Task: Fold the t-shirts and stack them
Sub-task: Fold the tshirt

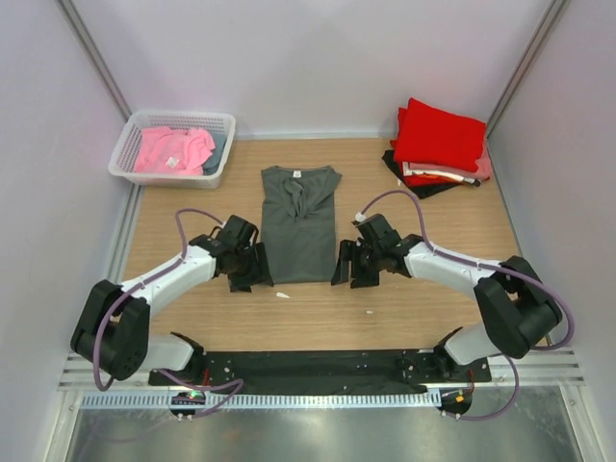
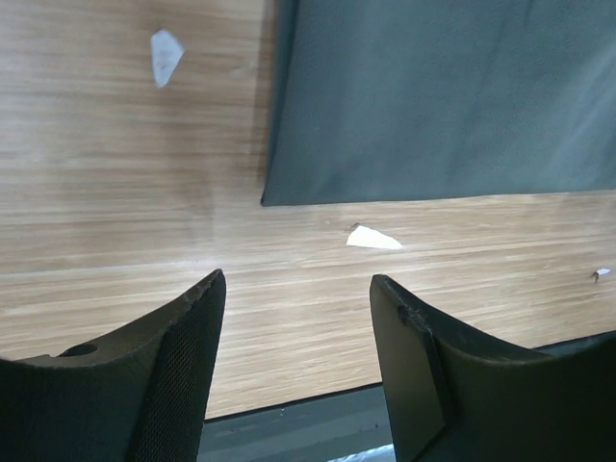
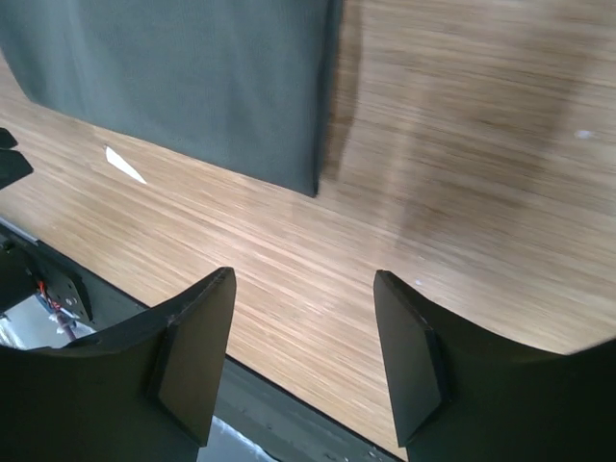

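A dark grey t-shirt [image 1: 298, 217] lies flat mid-table, sleeves folded in to a narrow strip, white neck label at its far end. Its near hem corner shows in the left wrist view [image 2: 433, 96] and in the right wrist view [image 3: 183, 77]. My left gripper [image 1: 248, 274] is open and empty just left of the hem; it shows in its own view [image 2: 298, 289]. My right gripper [image 1: 348, 272] is open and empty just right of the hem; it shows in its own view [image 3: 303, 284]. A stack of folded red, black and pink shirts [image 1: 438, 144] sits at the far right.
A white latticed basket [image 1: 130, 144] at the far left holds a pink shirt [image 1: 171, 149] and some grey cloth. Small white scraps lie on the wood near the hem [image 1: 282, 295] [image 2: 372, 238] [image 3: 125, 164]. A black rail [image 1: 308, 366] runs along the near edge.
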Robot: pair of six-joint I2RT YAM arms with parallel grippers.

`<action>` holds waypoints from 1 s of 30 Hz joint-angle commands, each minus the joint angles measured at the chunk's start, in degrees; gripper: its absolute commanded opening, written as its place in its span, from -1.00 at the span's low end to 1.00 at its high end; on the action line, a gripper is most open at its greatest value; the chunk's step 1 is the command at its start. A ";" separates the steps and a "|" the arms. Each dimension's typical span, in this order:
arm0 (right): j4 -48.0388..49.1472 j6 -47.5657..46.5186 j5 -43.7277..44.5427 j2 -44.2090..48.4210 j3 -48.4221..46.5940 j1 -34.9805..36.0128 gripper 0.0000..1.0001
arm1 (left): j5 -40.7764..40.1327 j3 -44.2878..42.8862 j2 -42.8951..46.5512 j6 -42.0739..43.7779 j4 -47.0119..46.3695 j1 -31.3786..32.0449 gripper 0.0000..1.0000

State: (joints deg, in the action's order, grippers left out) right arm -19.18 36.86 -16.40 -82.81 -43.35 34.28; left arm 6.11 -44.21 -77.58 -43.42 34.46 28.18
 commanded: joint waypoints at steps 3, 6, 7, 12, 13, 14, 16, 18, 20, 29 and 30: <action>10.65 4.18 -0.65 -3.67 -0.77 2.19 0.22 | -1.01 3.94 6.38 -3.16 -7.03 -0.06 0.27; 11.71 4.36 0.84 -5.60 -0.77 2.19 0.14 | -1.62 5.44 7.35 -3.69 -8.09 -0.15 0.27; 12.32 4.45 0.93 -6.05 -0.77 2.19 0.10 | -1.89 5.71 7.44 -3.69 -8.44 -0.15 0.27; 14.43 4.88 1.46 -8.51 0.63 2.19 0.03 | -3.21 7.72 7.44 -3.69 -9.32 -0.15 0.24; 15.83 4.97 1.55 -9.47 0.99 2.28 0.01 | -3.56 8.08 7.62 -3.78 -10.10 -0.15 0.24; 16.54 5.06 1.38 -10.00 1.16 2.19 0.00 | -3.73 8.43 7.88 -3.95 -10.46 -0.23 0.23; 17.95 5.32 0.94 -11.84 1.60 2.19 -0.06 | -4.00 9.31 8.41 -4.13 -11.25 -0.32 0.22; 18.39 5.50 0.76 -12.64 1.87 2.19 -0.19 | -4.35 9.49 8.24 -3.96 -11.34 -0.50 0.19; 18.74 5.68 0.76 -13.08 2.04 2.19 -0.24 | -4.61 9.58 7.71 -3.87 -11.43 -0.94 0.17; 18.13 5.15 0.93 -12.91 2.13 2.19 -0.37 | -5.75 11.16 7.09 -4.04 -15.29 -1.55 0.07; 18.21 5.15 0.93 -12.99 2.13 2.10 -0.38 | -5.67 11.16 6.83 -3.96 -15.82 -1.64 0.06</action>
State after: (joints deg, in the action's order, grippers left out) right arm 0.30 42.89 -17.78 -94.17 -42.48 36.32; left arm 1.96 -33.34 -70.89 -47.33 22.79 26.87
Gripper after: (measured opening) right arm 0.318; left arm 0.535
